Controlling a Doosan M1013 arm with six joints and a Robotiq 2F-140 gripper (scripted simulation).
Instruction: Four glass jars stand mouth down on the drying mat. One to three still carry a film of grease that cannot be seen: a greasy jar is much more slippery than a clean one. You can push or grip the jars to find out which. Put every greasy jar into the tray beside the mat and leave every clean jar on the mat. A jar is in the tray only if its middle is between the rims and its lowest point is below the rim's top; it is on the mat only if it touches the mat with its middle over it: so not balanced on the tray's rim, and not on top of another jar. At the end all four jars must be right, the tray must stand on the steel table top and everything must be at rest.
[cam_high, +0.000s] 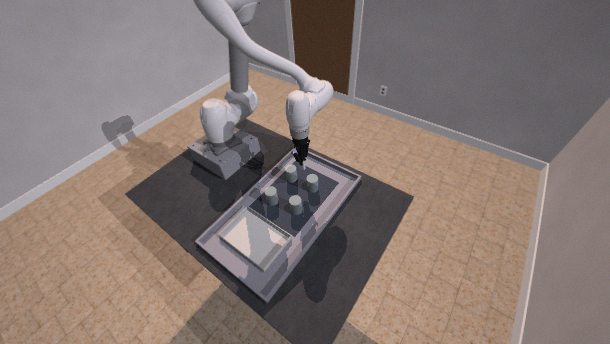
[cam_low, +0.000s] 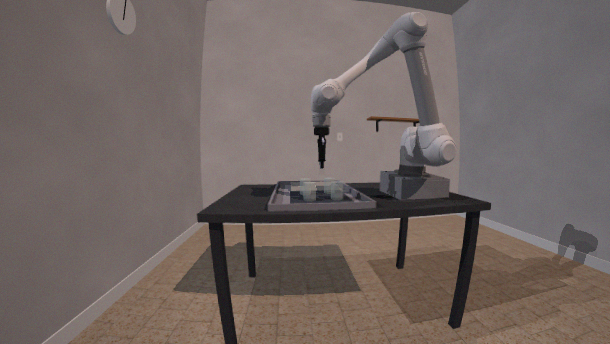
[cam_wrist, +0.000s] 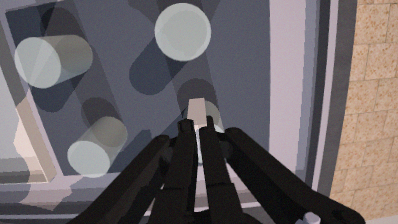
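Four pale glass jars stand mouth down on the dark drying mat (cam_high: 295, 193): one at the far left (cam_high: 291, 173), one at the far right (cam_high: 312, 183), one at the near left (cam_high: 271, 196) and one at the near right (cam_high: 296, 204). My gripper (cam_high: 300, 159) is shut and holds nothing. It hangs in the air above the mat's far end, between the two far jars, nearer the right one. In the wrist view my fingertips (cam_wrist: 199, 122) partly hide one jar (cam_wrist: 212, 114); three other jars (cam_wrist: 182, 31) (cam_wrist: 50, 60) (cam_wrist: 95, 147) show clearly. From the side my gripper (cam_low: 321, 162) is well above the jars (cam_low: 308, 191).
The shallow tray (cam_high: 255, 237) lies beside the mat at the near end, with nothing in it. Mat and tray sit inside a rimmed steel top (cam_high: 280, 220) on a dark table (cam_low: 345, 205). The arm's base (cam_high: 225, 150) stands at the table's far left.
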